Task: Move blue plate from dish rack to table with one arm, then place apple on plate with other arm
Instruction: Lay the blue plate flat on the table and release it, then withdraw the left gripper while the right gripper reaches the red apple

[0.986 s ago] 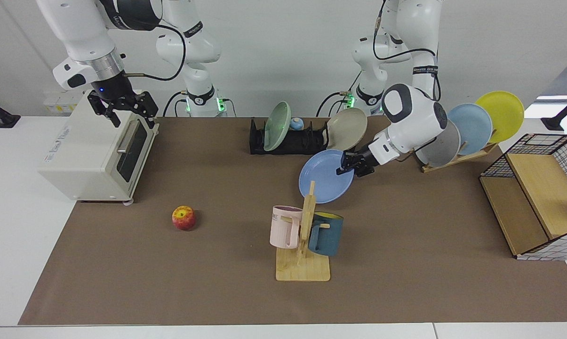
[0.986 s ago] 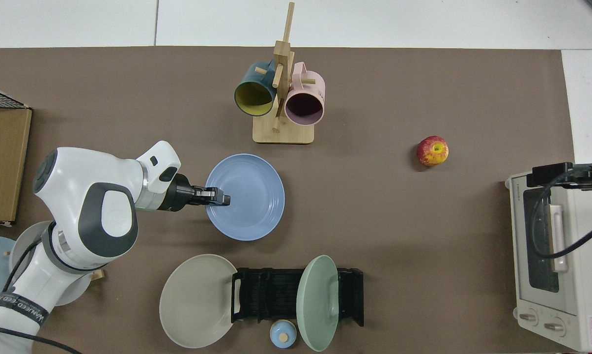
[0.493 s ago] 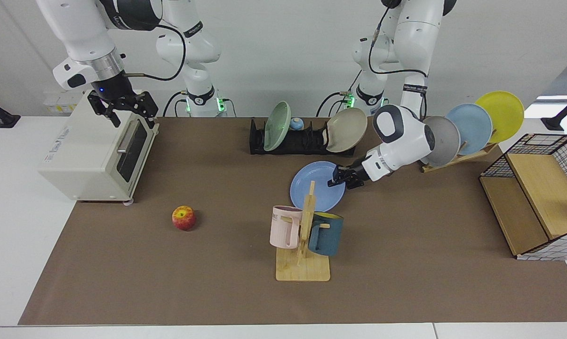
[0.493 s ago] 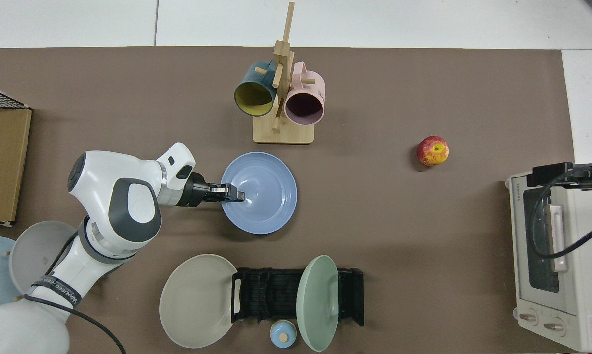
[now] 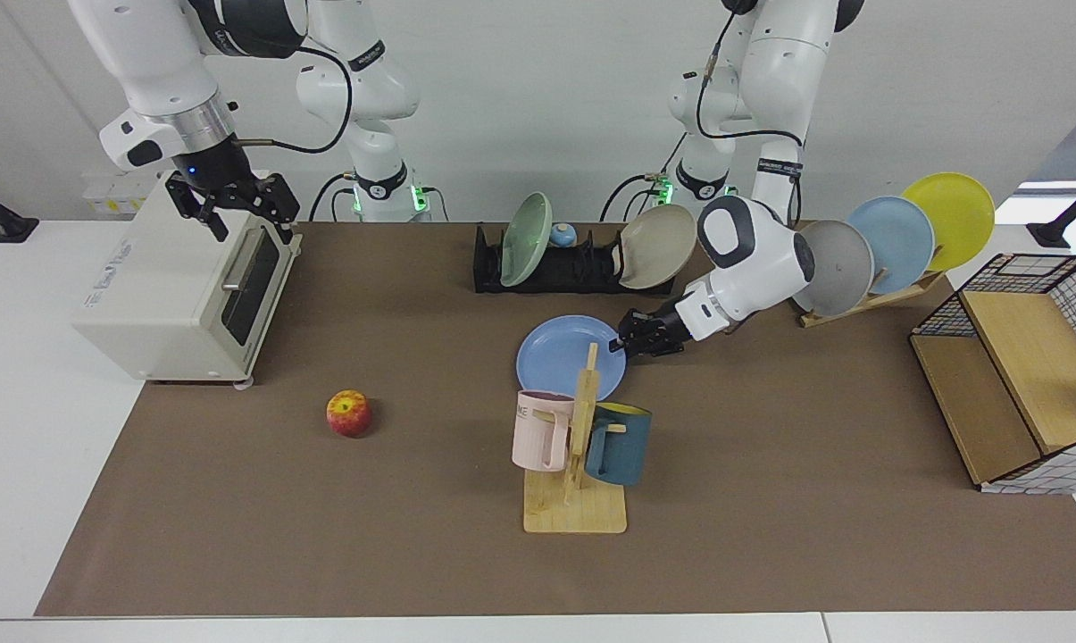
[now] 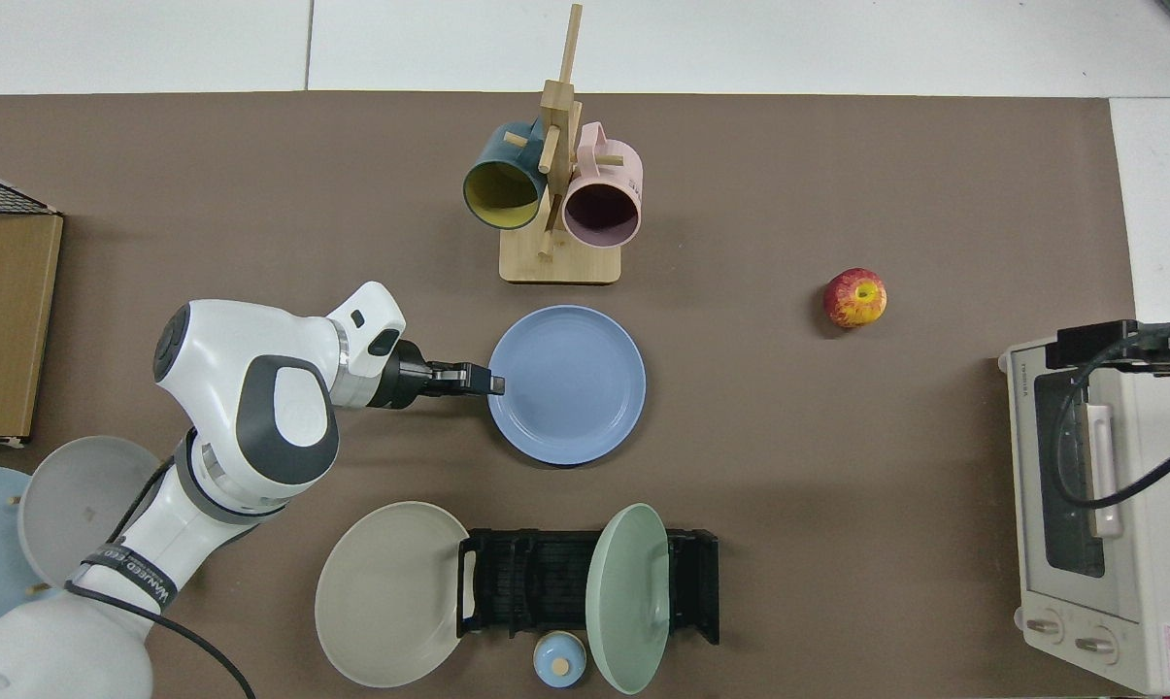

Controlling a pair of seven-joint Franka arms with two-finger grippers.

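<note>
The blue plate (image 5: 560, 357) (image 6: 570, 385) lies level and low over the brown table (image 5: 770, 536) (image 6: 837, 505), just behind the mug tree. My left gripper (image 5: 622, 344) (image 6: 492, 380) is opening at its rim, on the side away from the apple. The apple (image 5: 348, 413) (image 6: 854, 297), red with yellow patches, sits alone on the mat and nothing touches it. My right gripper (image 5: 241, 214) waits open above the toaster oven, far from the apple. The black dish rack (image 5: 582, 268) (image 6: 536, 582) stands behind the plate.
A wooden mug tree (image 5: 578, 446) (image 6: 555, 194) with a pink and a teal mug stands right in front of the plate. A green plate (image 5: 526, 227) and a beige plate (image 5: 658, 246) lean at the rack. The toaster oven (image 5: 180, 286), a slanted plate stand (image 5: 895, 237) and a wire box (image 5: 1011, 375) flank the mat.
The left arm carried the blue plate toward the apple's side, lowering and levelling it onto the mat. The right arm and the apple stayed still.
</note>
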